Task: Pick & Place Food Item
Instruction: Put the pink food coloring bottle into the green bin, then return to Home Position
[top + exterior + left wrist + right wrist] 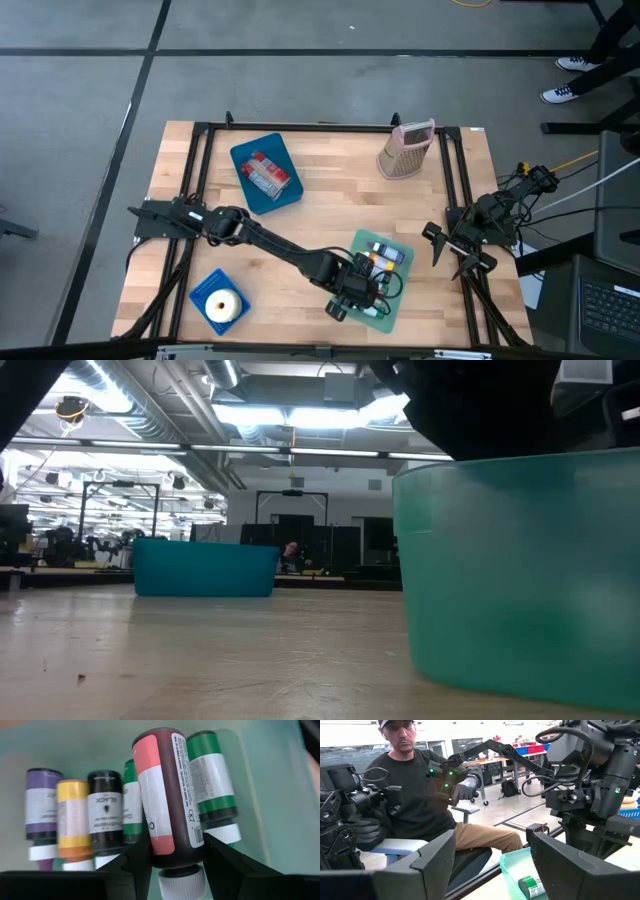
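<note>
Wooden planks make up the desk (pixel 330 210), framed by black rails, with grey floor all around it. Toward the near edge, a pale green bin (pixel 395 300) holds a row of small food-colouring bottles. In the left wrist view a red bottle (pixel 167 795) sits between the two dark fingers (pixel 135 865) of the left gripper (pixel 352 298), which are pinching it just above its white cap, over the bin. Beneath it lie the others, side by side on the bin floor: a purple bottle (pixel 41 815), a yellow bottle (pixel 74 820), a black bottle (pixel 106 812) and two green ones, the larger green bottle (pixel 212 780) just beside the red one.

From above, the left arm stretches from the desk's left side across to that bin. Near its base lies a small blue basket (pixel 205 290) with a white round item (pixel 222 305) in it. Farther back sits a blue tray (pixel 262 190) holding a red-and-white packet (pixel 267 172), and at the far right a pink and tan grater (pixel 405 152) stands upright.

At the right edge the right gripper (pixel 452 252) waits, folded back, its fingers (pixel 427 865) spread wide apart with nothing between them. Its wrist camera looks off the desk at a seated person in a dark top and gloves.
</note>
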Action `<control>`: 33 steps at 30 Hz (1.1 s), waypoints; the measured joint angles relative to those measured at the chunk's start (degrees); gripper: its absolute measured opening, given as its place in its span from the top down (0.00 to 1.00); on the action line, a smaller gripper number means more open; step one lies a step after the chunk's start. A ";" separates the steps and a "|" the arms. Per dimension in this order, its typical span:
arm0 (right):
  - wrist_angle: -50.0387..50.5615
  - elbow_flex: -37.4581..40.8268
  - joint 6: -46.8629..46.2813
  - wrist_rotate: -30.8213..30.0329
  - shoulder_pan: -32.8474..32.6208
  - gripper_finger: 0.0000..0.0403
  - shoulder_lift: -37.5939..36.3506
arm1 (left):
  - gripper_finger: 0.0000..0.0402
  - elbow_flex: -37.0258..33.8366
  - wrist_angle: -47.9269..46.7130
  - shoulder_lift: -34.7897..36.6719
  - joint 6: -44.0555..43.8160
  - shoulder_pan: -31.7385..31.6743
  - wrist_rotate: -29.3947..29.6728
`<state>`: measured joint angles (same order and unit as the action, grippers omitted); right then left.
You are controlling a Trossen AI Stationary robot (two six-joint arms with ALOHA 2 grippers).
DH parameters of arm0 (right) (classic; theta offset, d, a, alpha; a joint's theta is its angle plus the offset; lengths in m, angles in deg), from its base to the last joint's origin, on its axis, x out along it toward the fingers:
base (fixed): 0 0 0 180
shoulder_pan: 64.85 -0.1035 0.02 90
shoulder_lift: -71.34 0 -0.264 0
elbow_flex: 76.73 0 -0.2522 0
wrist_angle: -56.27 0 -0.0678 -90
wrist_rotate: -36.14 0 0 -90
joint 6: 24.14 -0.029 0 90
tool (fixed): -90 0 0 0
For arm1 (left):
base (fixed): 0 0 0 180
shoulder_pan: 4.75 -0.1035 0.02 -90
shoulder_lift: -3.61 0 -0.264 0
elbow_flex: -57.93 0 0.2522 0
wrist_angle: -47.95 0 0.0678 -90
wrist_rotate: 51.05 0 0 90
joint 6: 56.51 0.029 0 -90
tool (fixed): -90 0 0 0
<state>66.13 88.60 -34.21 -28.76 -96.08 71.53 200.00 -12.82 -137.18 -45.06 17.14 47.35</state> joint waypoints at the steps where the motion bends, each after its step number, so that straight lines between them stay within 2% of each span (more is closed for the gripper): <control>1: 0.00 0.00 -0.01 0.00 0.00 0.37 0.01 | 0.65 0.00 0.01 0.00 0.23 -0.09 -0.78; 7: 0.00 0.00 -0.03 0.00 -0.01 0.37 -0.01 | 0.64 -0.04 -0.04 0.00 0.30 -0.28 -1.03; 16: 0.00 0.00 -0.05 0.00 -0.01 0.37 0.00 | 0.49 -0.04 0.40 0.00 -0.24 0.22 -0.67; 22: 0.00 0.00 -0.23 0.00 0.00 0.37 -0.01 | 0.46 -0.07 1.05 0.00 -1.07 0.29 -0.39; 25: 0.00 0.00 -0.27 0.00 -0.01 0.37 0.00 | 0.47 -0.11 1.37 0.31 -1.36 0.61 3.35; 29: 0.00 0.00 -0.11 0.00 -0.01 0.37 0.02 | 0.50 3.85 2.84 0.41 -4.36 1.70 15.01; 31: 0.00 0.00 0.05 0.00 -0.01 0.37 -0.01 | 0.51 6.61 5.14 0.52 -5.70 1.75 16.10; 33: -0.02 0.00 -0.22 -0.02 -0.01 0.37 0.01 | 0.54 5.22 10.64 2.79 -5.82 1.80 15.81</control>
<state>66.11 88.60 -34.43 -28.78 -96.09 71.54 205.22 -2.18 -134.39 -50.88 18.94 63.16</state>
